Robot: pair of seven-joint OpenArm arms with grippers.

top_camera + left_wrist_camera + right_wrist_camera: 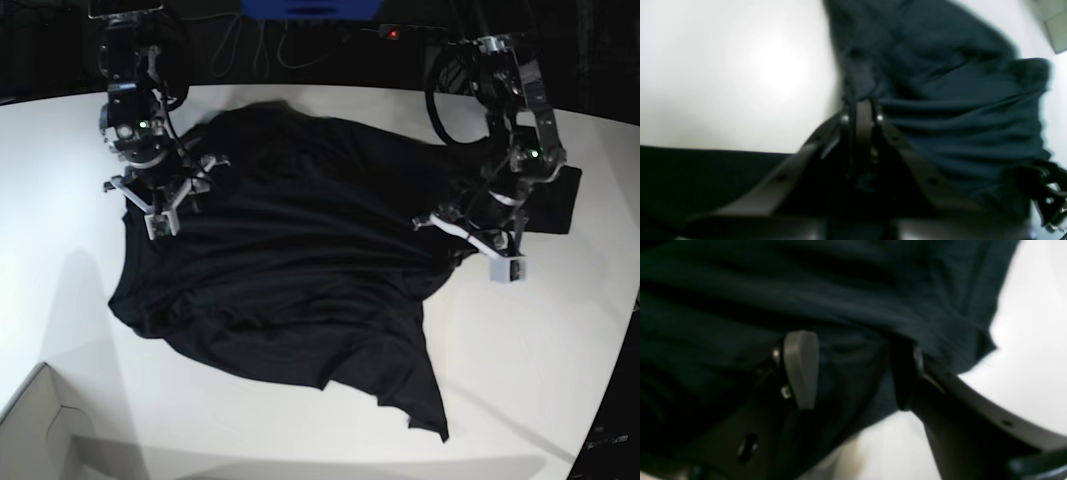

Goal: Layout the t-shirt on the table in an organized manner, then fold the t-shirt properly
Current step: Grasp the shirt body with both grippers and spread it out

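Note:
The black t-shirt (290, 270) lies spread but rumpled across the white table (520, 380), with one corner trailing toward the front. My left gripper (460, 228) sits at the shirt's right side. In the left wrist view its jaws (863, 110) are pressed together on a pinch of the dark fabric (940, 100), with bare table (723, 83) to the left. My right gripper (162, 192) is over the shirt's left shoulder area. In the right wrist view it (853, 373) stands open, its grey pad (800, 370) and the other finger wide apart over the cloth (806, 290).
A pale box corner (40, 430) juts in at the front left. The table's curved edge (622, 350) runs down the right against darkness. Cables and a blue object (310, 8) sit behind the table. A pale block (1055, 26) shows at the left wrist view's top right.

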